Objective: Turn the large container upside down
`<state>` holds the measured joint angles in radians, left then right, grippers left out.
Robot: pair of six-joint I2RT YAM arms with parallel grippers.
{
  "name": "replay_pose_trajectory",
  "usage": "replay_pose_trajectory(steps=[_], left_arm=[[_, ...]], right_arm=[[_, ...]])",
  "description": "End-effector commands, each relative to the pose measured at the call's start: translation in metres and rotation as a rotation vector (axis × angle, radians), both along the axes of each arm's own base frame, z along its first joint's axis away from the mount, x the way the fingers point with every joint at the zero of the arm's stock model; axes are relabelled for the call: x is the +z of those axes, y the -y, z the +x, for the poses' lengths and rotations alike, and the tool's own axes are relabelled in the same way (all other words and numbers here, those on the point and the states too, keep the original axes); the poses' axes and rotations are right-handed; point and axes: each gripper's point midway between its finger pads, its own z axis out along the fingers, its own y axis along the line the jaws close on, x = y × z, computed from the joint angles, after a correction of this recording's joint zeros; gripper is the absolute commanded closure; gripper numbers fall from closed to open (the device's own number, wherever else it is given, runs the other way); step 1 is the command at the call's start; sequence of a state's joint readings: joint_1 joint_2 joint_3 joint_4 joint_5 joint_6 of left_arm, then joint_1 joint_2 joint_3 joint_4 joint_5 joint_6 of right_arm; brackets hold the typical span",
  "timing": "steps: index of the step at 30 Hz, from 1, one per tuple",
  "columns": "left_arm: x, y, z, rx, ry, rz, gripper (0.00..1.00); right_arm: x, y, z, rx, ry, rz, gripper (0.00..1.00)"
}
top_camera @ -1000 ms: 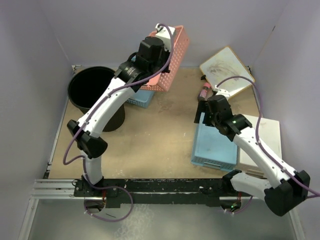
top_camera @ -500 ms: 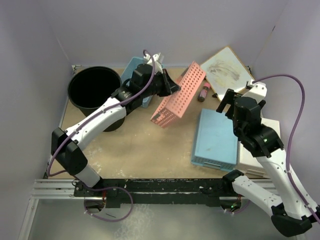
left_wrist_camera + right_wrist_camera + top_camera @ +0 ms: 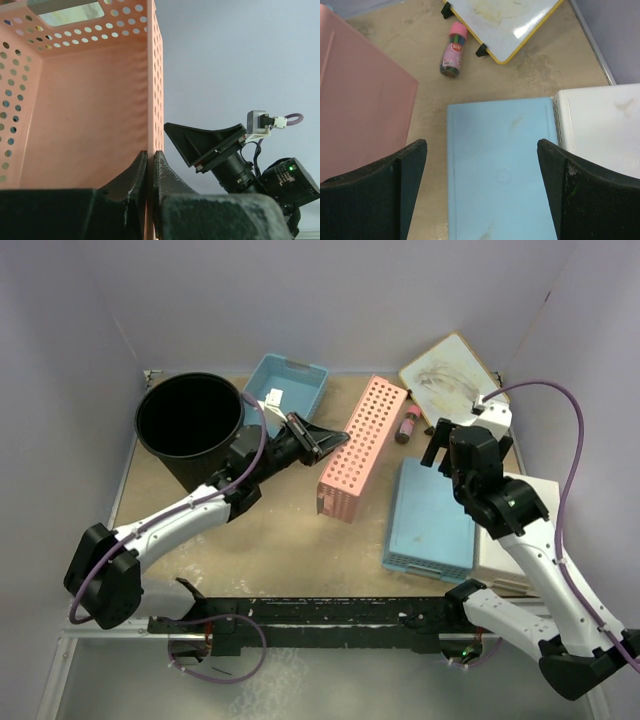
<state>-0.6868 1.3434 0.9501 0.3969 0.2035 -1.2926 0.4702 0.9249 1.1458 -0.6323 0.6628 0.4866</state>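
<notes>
bucket [image 3: 190, 418] stands upright, mouth up; left gripper [image 3: 150, 159] clamped on pink basket [image 3: 365, 440] wall; right gripper [image 3: 481, 146] spread apart.

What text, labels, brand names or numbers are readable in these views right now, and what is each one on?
Nothing here is legible.
Small bottle: red mark on its pink label, too blurred to read.
Whiteboard: faint smudged scribbles, no readable words.
Pink basket and large container: no markings visible.

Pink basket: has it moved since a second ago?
Yes. The pink basket has shifted lower in the top view: it no longer covers the small blue basket and stands to its right.
</notes>
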Motion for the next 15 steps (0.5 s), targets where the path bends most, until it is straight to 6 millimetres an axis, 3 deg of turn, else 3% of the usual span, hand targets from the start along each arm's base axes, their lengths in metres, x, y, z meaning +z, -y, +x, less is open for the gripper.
replay_pose_trajectory(steps=[1,8,15], left_arm=[[0.048,-0.015,-0.01,-0.017,0.051,-0.284,1.0],[0.024,-0.019,-0.01,-0.035,-0.025,-0.326,1.0],[-0.001,-0.041,-0.003,-0.026,-0.115,-0.406,1.0]], right_arm=[[0.005,0.002,0.003,-0.025,0.028,0.015,0.07],[-0.007,-0.009,0.006,0.018,0.04,0.062,0.07],[-0.029,-0.014,0.012,0.01,-0.01,0.057,0.06]])
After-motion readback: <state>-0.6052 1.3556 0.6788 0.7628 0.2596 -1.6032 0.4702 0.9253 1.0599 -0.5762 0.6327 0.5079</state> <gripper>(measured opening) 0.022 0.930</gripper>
